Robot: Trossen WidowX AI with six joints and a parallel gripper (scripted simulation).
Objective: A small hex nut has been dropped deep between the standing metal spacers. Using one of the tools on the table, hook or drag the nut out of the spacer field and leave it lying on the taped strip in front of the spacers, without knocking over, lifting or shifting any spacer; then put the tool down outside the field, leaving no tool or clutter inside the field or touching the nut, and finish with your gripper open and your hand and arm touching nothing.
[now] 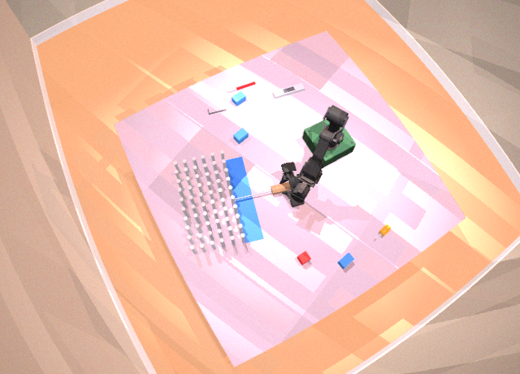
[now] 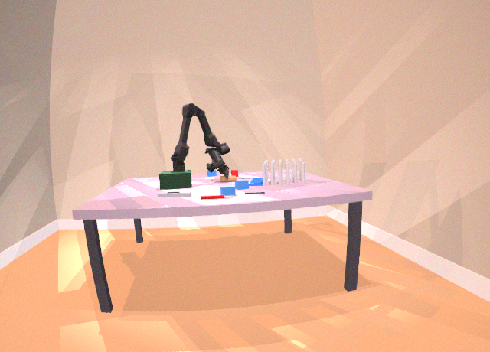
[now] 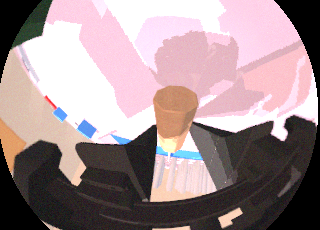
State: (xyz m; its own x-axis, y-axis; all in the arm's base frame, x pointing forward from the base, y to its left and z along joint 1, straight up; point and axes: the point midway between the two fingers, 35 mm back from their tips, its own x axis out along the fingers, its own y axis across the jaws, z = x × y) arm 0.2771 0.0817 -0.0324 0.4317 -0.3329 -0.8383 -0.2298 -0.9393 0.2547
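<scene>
Pincer (image 1: 287, 188) (image 2: 226, 177) (image 3: 172, 126) partway open, clamped on tool (image 1: 280, 188) (image 2: 228, 178) (image 3: 175, 110), shaft over strip (image 1: 253, 219) (image 2: 256, 181) (image 3: 192, 154); can't spot nut, presumably among spacers (image 1: 207, 206) (image 2: 280, 172) (image 3: 187, 176), so I should keep drawing it straight back out of the lane, low, no sideways swing.

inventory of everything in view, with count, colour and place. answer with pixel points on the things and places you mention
spacers (image 1: 206, 193) (image 2: 280, 171): many, pale grey, standing in rows
strip (image 1: 248, 215) (image 2: 256, 181): one, blue, in front of the spacers
wooden-handled tool (image 1: 279, 188) (image 2: 227, 178) (image 3: 175, 110): one, brown handle, in the gripper, thin shaft over the strip
blocks: three blue, one red (image 1: 303, 258) (image 2: 234, 172), around the table
red-handled tool (image 1: 245, 85) (image 2: 212, 197): one, far from the red block
hooked tool (image 1: 217, 111) (image 2: 254, 193): one, dark, near two blue blocks
grey flat item (image 1: 288, 90) (image 2: 174, 194): one, near the base
orange-handled tool (image 1: 384, 229): one, near the third blue block
table (image 1: 357, 277) (image 2: 221, 210): one, pink, dark legs
base (image 1: 313, 145) (image 2: 175, 180): one, green, under the arm
arm (image 1: 321, 150) (image 2: 184, 131): one, black
gripper (image 1: 289, 187) (image 2: 227, 176) (image 3: 172, 126): one, black, shut on the brown handle
</scene>
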